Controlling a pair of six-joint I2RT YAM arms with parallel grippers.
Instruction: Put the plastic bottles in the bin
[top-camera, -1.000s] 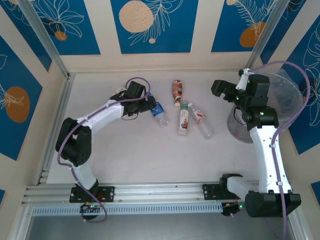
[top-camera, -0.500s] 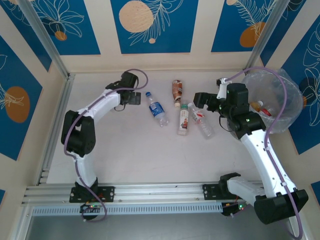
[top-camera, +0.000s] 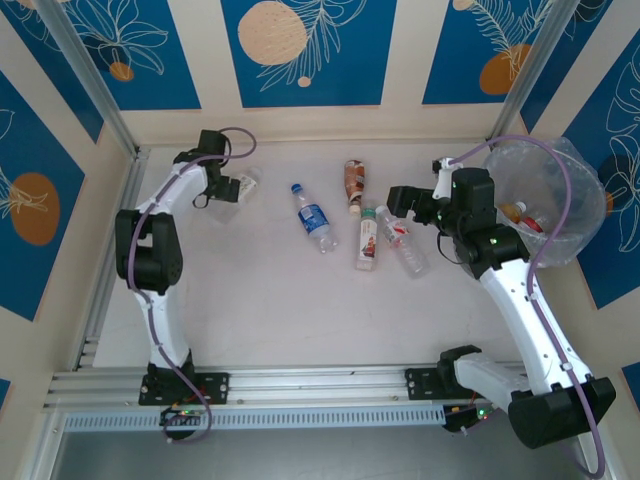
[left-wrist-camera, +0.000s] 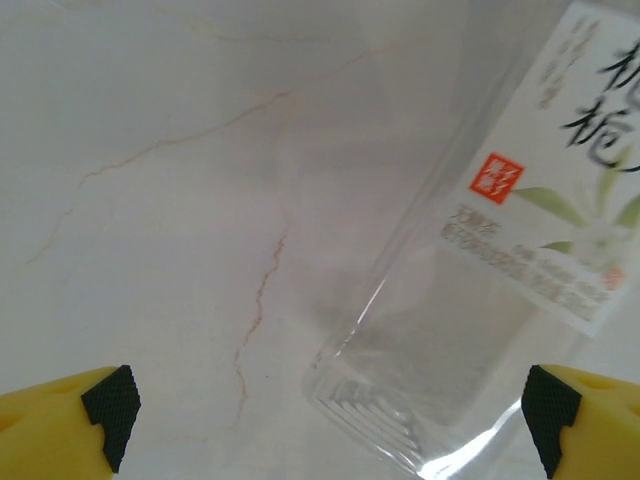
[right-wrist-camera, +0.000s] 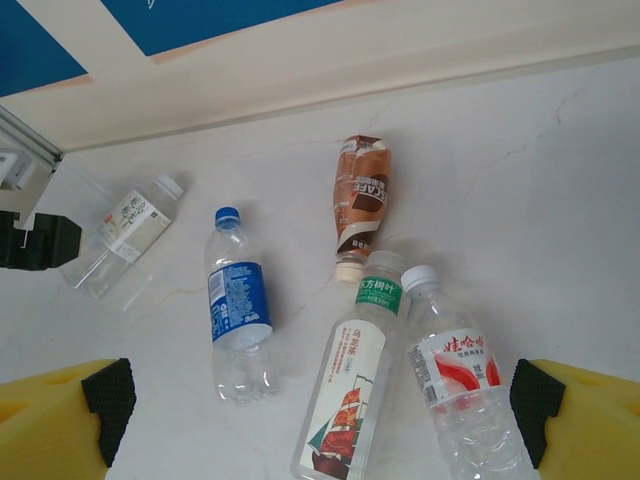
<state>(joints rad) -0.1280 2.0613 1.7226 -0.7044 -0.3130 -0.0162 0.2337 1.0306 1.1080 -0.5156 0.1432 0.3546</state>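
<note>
Several plastic bottles lie on the pale table: a blue-label one (top-camera: 315, 218) (right-wrist-camera: 235, 310), a brown one (top-camera: 353, 183) (right-wrist-camera: 362, 200), a ship-label one (top-camera: 368, 238) (right-wrist-camera: 350, 400) and a red-label one (top-camera: 405, 243) (right-wrist-camera: 455, 385). A clear, white-label bottle (top-camera: 245, 185) (left-wrist-camera: 480, 300) lies at the back left. My left gripper (top-camera: 233, 189) (left-wrist-camera: 325, 415) is open, and this bottle's base sits between its fingers, nearer the right one. My right gripper (top-camera: 400, 197) (right-wrist-camera: 325, 405) hangs open above the ship-label and red-label bottles. The bag-lined bin (top-camera: 565, 175) stands at the right with bottles inside.
Cream walls with blue panels close off the back and sides. An aluminium rail (top-camera: 110, 270) runs along the table's left edge. The left gripper's black body (right-wrist-camera: 35, 240) appears at the left of the right wrist view. Open tabletop lies in front of the bottles.
My left gripper swung from the blue-label bottle to the clear bottle at the back left. My right gripper came off the bin to the bottle cluster, then held still.
</note>
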